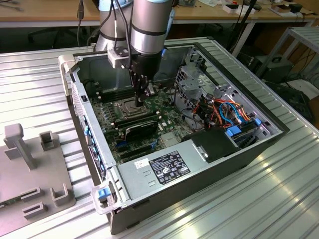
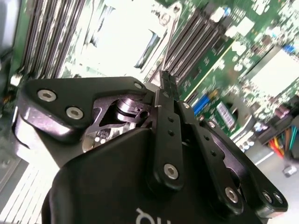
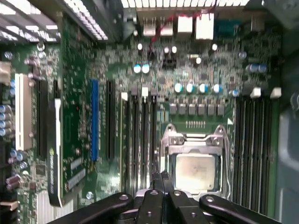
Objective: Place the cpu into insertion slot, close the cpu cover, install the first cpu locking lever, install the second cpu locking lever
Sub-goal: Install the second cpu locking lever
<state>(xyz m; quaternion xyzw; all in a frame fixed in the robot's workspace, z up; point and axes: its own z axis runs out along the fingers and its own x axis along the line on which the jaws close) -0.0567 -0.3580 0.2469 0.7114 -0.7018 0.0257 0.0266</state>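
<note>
Jaws are pressed together w/ nothing between them, as far as I can see in both wrist views: the gripper (image 3: 161, 176) has its two black fingers (image 2: 167, 86) meeting tip to tip. In the exterior view I see the gripper (image 1: 139, 102) pointing straight down into the open PC case (image 1: 229, 154), its tip just above the board at the socket's edge on the exterior view's right.

The cpu (image 3: 195, 173) sits flat in the insertion slot (image 3: 198, 161), silvery top facing up. The cpu cover (image 3: 192, 139) lies down around it, metal frame w/ the chip showing through the cut-out; I can't tell if it's fully seated. A thin wire lever (image 3: 227, 154) runs along one side of the socket; whether it's hooked I can't tell. In the second wrist view the socket area (image 2: 124, 37) is washed out bright, so no detail there.

Fingertips hang over the socket's edge, beside the black memory slots (image 3: 140, 135) next to it. More memory slots (image 3: 252, 144) flank the other side. The green motherboard (image 3: 74, 116) carries a blue card slot (image 3: 95, 119) and a white one (image 3: 22, 112) further off.

Outside the case, on the ribbed metal table (image 1: 45, 89), a grey fixture plate (image 1: 30, 169) sits at the exterior view's left, well apart from the arm (image 1: 149, 25).
</note>
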